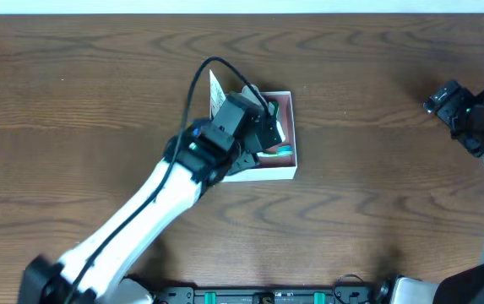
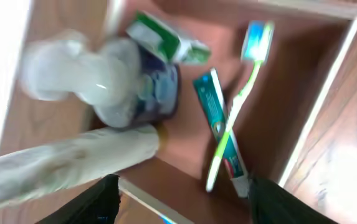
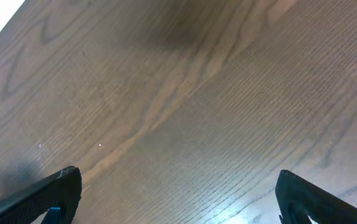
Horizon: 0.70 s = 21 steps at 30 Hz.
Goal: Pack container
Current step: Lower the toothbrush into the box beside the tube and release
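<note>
We see one box (image 1: 280,174) in the middle of the counter (image 1: 377,211). It is open on top, white outside and pink-brown inside. The left pincer (image 2: 189,200) hangs right over it, its two fingers wide apart and holding nothing.

In the box we count one toothbrush (image 2: 237,106) lying across one toothpaste tube (image 2: 215,115). There is also one green and white pack (image 2: 166,40), one dark blue jar (image 2: 162,93), and one white tube.

The right pincer (image 3: 175,196) is far off at the right, well apart from the box. It is wide too, over the brown wood.
</note>
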Each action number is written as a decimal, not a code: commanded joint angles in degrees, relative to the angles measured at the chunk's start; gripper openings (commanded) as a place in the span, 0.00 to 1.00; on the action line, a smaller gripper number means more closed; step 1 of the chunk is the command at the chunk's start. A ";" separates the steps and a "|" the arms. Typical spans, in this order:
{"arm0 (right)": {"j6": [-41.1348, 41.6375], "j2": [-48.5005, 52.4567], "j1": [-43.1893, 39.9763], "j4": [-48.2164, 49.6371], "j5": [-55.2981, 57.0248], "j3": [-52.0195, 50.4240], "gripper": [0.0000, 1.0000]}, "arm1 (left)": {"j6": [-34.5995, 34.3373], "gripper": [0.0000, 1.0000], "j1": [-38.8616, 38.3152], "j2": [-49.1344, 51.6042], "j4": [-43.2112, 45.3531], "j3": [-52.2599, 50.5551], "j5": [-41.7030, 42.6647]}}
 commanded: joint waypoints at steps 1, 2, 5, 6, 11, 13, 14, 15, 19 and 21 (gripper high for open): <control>0.61 -0.15 -0.26 -0.07 0.35 0.59 0.99 | -8.44 0.98 -2.05 -8.41 -1.62 0.61 -0.63; 0.61 -0.15 -0.26 -0.07 0.37 0.59 0.99 | -11.19 0.98 -2.21 -10.25 -2.34 0.61 -0.72; 0.61 -0.15 -0.26 -0.07 0.37 0.59 0.99 | -23.47 0.98 -1.88 -15.93 -4.74 0.61 -4.07; 0.61 -0.15 -0.26 -0.07 0.37 0.59 0.99 | -26.71 0.98 -1.64 -17.40 -5.75 0.61 -6.03; 0.61 -0.15 -0.26 -0.07 0.37 0.59 0.99 | -35.32 0.98 2.40 -22.51 -9.86 0.61 -13.53; 0.61 -0.15 -0.26 -0.07 0.35 0.59 0.99 | -35.76 0.98 5.46 -23.02 -10.32 0.61 -13.97; 0.61 -0.15 -0.26 -0.07 0.37 0.59 0.99 | -36.65 0.98 7.41 -23.02 -10.51 0.61 -13.99; 0.61 -0.15 -0.26 -0.07 0.37 0.59 0.99 | -38.12 0.98 9.25 -22.80 -10.56 0.61 -13.99; 0.61 -0.15 -0.26 -0.07 0.35 0.59 0.99 | -46.88 0.98 18.32 -20.13 -10.95 0.59 -13.94; 0.61 -0.15 -0.26 -0.07 0.37 0.59 0.99 | -50.90 0.98 22.25 -17.66 -10.80 0.59 -13.16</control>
